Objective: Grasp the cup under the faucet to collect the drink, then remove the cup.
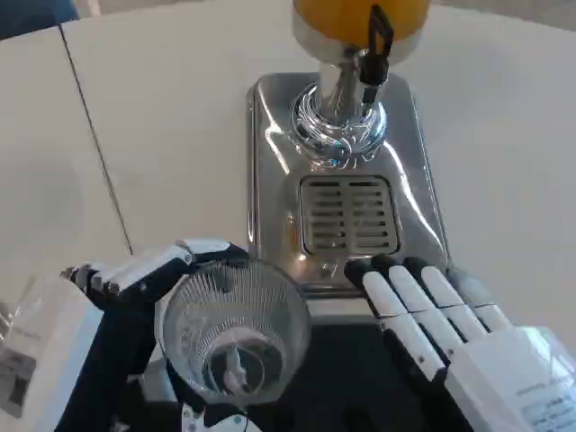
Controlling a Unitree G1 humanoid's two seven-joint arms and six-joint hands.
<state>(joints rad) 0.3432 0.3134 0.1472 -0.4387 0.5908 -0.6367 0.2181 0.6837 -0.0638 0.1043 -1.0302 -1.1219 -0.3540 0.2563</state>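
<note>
Nearest to the camera, the left hand holds the clear ribbed plastic cup, with its fingers curled around the far rim and the side of it. This cup is in front of the shiny steel base of the drink dispenser, on its near left side, and its open mouth faces the camera; it is not under the faucet. To the right of the cup, the right hand holds nothing; its fingers are straight and close side by side, and the fingertips lie over the near edge of the base. Farther on the base is the slotted drip grate. Beyond the grate stands the chrome column with the black faucet lever, under the orange drink tank, all on the white table.
</note>
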